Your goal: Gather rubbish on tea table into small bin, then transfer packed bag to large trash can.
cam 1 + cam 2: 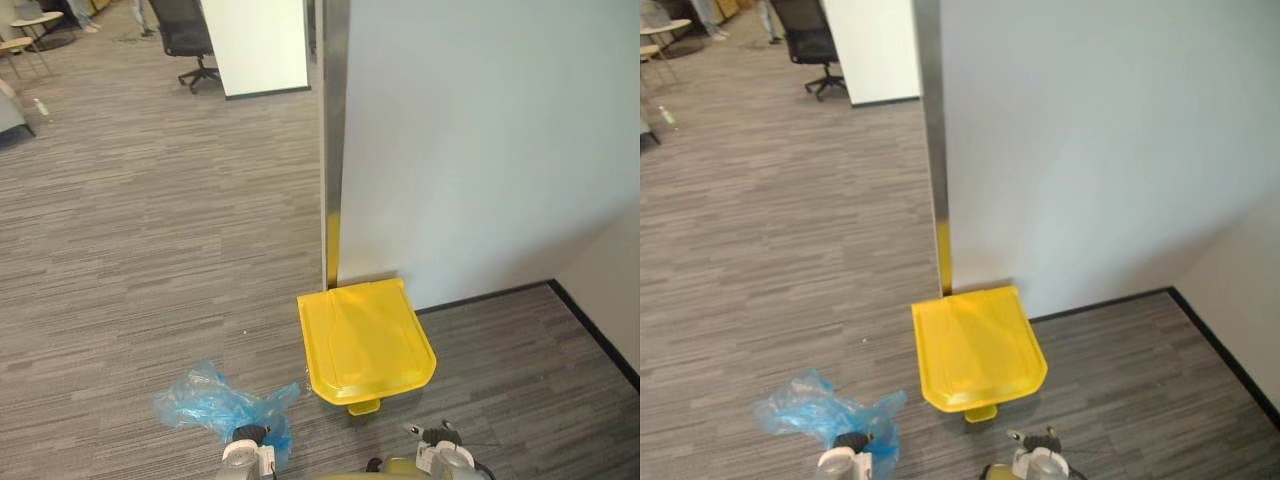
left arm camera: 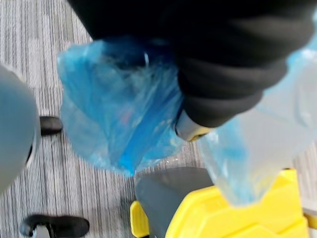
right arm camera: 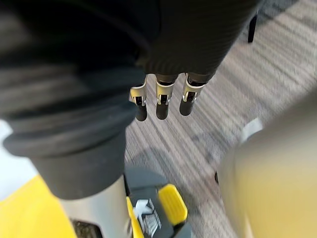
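The large yellow trash can (image 1: pixel 365 345) stands on the carpet against the wall, its lid down and its foot pedal (image 3: pixel 173 203) facing me. A crumpled blue plastic bag (image 1: pixel 215 405) hangs at the end of my left arm, low and to the left of the can. In the left wrist view the bag (image 2: pixel 119 114) bunches around my left hand (image 2: pixel 190 130), whose thumb presses into the film, with the can's yellow lid (image 2: pixel 247 218) just beyond. My right hand (image 3: pixel 161 101) hangs empty near the pedal, fingers relaxed and holding nothing.
A pale wall (image 1: pixel 480 150) with a metal edge post (image 1: pixel 333 140) rises behind the can, and a black skirting strip (image 1: pixel 600 335) marks the corner on the right. Open grey carpet (image 1: pixel 150 230) stretches left. An office chair (image 1: pixel 185 35) and a white panel (image 1: pixel 255 45) stand far back.
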